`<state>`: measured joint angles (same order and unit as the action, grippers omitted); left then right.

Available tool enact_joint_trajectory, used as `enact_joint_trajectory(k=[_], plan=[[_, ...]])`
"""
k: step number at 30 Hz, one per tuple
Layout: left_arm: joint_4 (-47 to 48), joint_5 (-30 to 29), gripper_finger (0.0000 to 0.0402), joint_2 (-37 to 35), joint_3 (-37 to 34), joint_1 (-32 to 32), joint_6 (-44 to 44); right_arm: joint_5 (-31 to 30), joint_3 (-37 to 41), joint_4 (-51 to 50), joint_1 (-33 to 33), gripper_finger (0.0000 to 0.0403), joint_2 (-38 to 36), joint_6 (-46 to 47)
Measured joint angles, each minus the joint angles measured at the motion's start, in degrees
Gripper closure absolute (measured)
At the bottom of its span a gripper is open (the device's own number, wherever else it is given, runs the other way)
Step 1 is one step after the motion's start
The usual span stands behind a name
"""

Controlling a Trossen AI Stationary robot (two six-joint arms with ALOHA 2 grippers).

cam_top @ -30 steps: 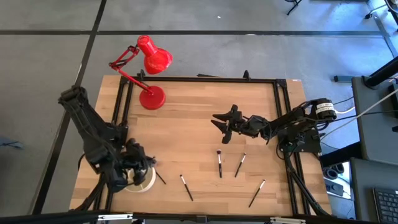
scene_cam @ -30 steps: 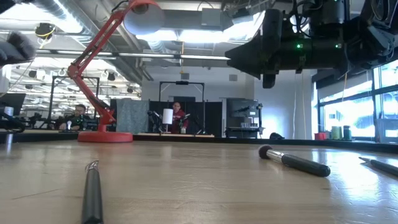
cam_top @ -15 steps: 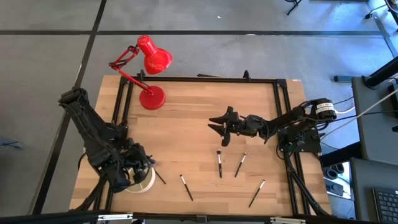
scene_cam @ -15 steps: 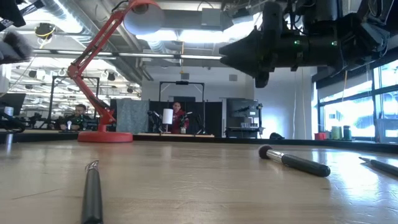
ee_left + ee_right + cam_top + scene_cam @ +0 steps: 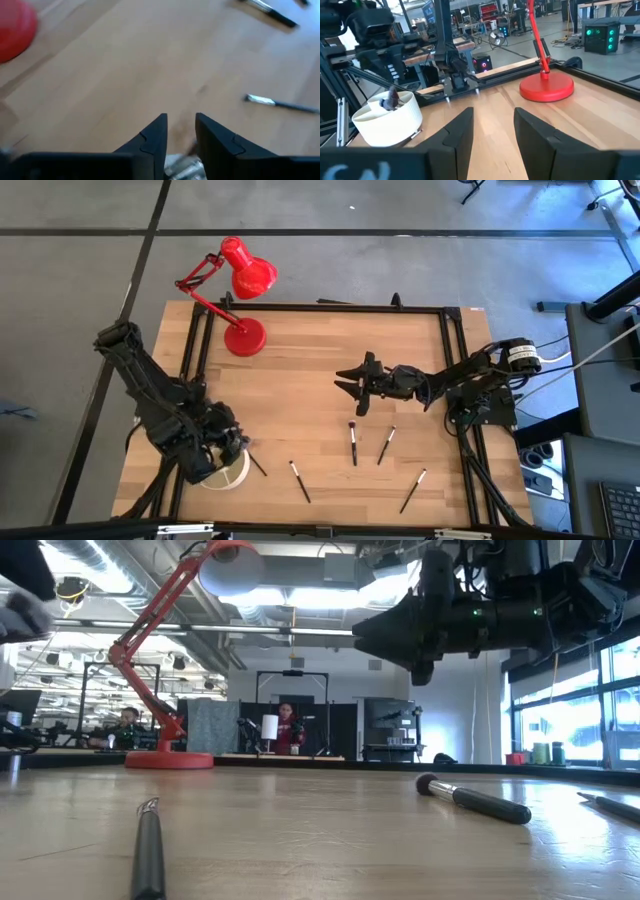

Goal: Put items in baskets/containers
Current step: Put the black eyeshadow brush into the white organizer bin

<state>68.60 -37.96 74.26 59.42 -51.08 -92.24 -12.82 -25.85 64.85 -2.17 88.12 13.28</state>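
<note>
Several thin dark makeup brushes lie flat on the wooden table: one [image 5: 353,442], one [image 5: 386,445], one [image 5: 413,491], one [image 5: 300,481] and one [image 5: 256,464] beside the dish. The round cream-white dish [image 5: 234,474] sits near the table's near-left corner and holds brushes [image 5: 390,99] standing in it. My left gripper [image 5: 229,448] hovers over the dish, open by a narrow gap [image 5: 180,131]; silver ferrules [image 5: 182,167] show below it. My right gripper [image 5: 353,383] hangs open above the table's middle [image 5: 492,131], just beyond the brushes.
A red desk lamp stands on its round base [image 5: 245,337] at the far-left part of the table, its head leaning out beyond the far edge. A black frame rail [image 5: 320,307] runs around the table. Bare wood lies between the two grippers. People sit in the room beyond [image 5: 288,727].
My right gripper has moved a little toward the table's left edge and tipped its fingers slightly downward, staying open. The brushes on the table have not moved.
</note>
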Motion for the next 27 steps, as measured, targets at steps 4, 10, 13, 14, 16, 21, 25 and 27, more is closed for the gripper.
enact_joint_trajectory(k=[4, 10, 13, 14, 16, 21, 25, 27], plan=[[2.6, 0.5, 0.0295, -0.1, 0.0, 3.6, -3.5, 1.0, 0.0, -1.4, 0.0, 0.0262, 0.0, 0.7], [1.6, -1.6, 0.0297, -0.1, 0.0, 10.7, 4.0, 9.1, -2.4, -9.7, 0.8, 0.0262, 0.0, 4.0], [-2.7, -4.4, 0.0299, -0.1, 0.0, 15.7, 8.4, 11.0, -6.1, -20.7, 1.2, 0.0262, 0.0, 4.3], [-5.0, -4.6, 0.0299, -0.1, 0.0, 17.5, 10.4, 10.9, -7.7, -26.2, 1.4, 0.0262, -0.1, 3.6], [-10.9, -2.9, 0.0299, 0.3, 0.0, 21.0, 17.3, 9.8, -11.0, -39.7, 2.1, 0.0262, -0.6, 2.7], [-26.0, 0.7, 0.0299, 4.4, 0.0, 27.2, 34.0, 6.9, -20.4, -75.4, 3.9, 0.0262, -0.5, 4.1], [-33.5, -1.3, 0.0299, 9.8, 0.0, 29.9, 43.3, 5.5, -22.6, -92.8, 3.2, 0.0262, -0.5, 6.7], [-34.6, -1.4, 0.0299, 13.2, 0.0, 30.5, 46.8, 5.9, -22.8, -97.0, 2.3, 0.0262, -0.5, 9.9]])
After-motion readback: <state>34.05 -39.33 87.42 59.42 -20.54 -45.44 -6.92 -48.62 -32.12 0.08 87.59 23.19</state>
